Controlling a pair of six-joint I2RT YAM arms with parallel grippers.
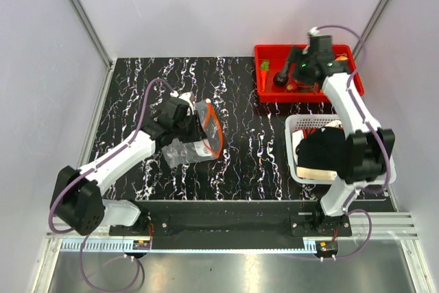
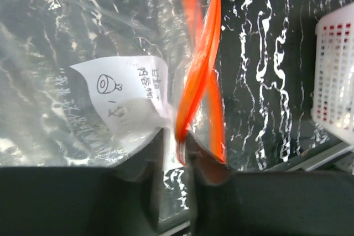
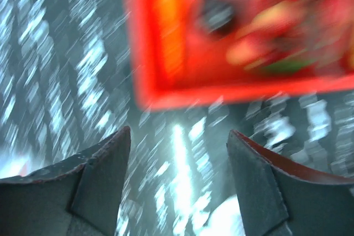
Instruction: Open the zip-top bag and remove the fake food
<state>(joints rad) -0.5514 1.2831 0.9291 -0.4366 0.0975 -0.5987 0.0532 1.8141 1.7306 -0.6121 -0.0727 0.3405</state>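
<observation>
The zip-top bag (image 1: 194, 143) is clear, with an orange-red zip strip (image 1: 217, 132) and a white label (image 2: 130, 103). It is held up over the black marbled table left of centre. My left gripper (image 1: 184, 120) is shut on the bag's mouth by the strip (image 2: 198, 53); no food shows inside the bag. The fake food lies in a red tray (image 1: 343, 51) at the back right: an orange carrot (image 1: 264, 73), a dark purple round piece (image 1: 281, 79) and more pieces. My right gripper (image 1: 296, 72) is open and empty above the tray. Its wrist view is blurred and shows the carrot (image 3: 168, 31) and the dark piece (image 3: 215, 15).
A white mesh basket (image 1: 296, 128) stands under the right arm, in front of the red tray; it also shows in the left wrist view (image 2: 337, 75). Grey walls close in the table on the left, back and right.
</observation>
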